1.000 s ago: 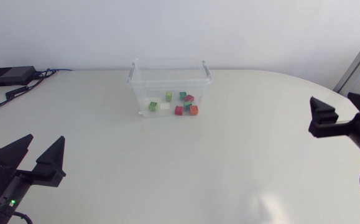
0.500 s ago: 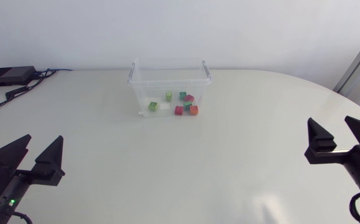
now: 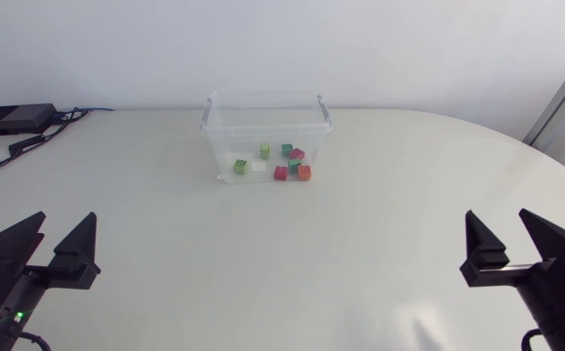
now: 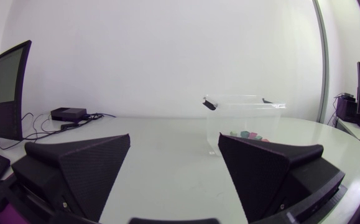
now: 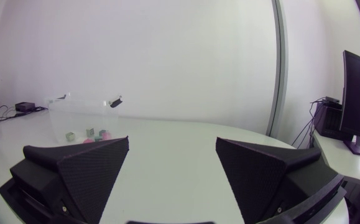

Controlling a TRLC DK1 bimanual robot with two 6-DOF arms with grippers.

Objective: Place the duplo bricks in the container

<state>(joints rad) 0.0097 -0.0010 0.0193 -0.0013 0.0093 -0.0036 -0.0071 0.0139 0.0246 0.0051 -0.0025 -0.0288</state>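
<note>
A clear plastic container stands at the back middle of the table, with several duplo bricks in green, red and orange inside it. My left gripper rests open near the table's front left, empty. At the front right my right gripper is open and empty too. The left wrist view shows the container far ahead of its open gripper, bricks inside. The right wrist view has the container far ahead, off to one side of its open gripper.
A black box with cables lies at the table's back left corner. The white table spreads bare between both grippers and the container.
My right arm has drawn back toward the table's front right, its gripper still open and empty. The left arm and the container have stayed put.
</note>
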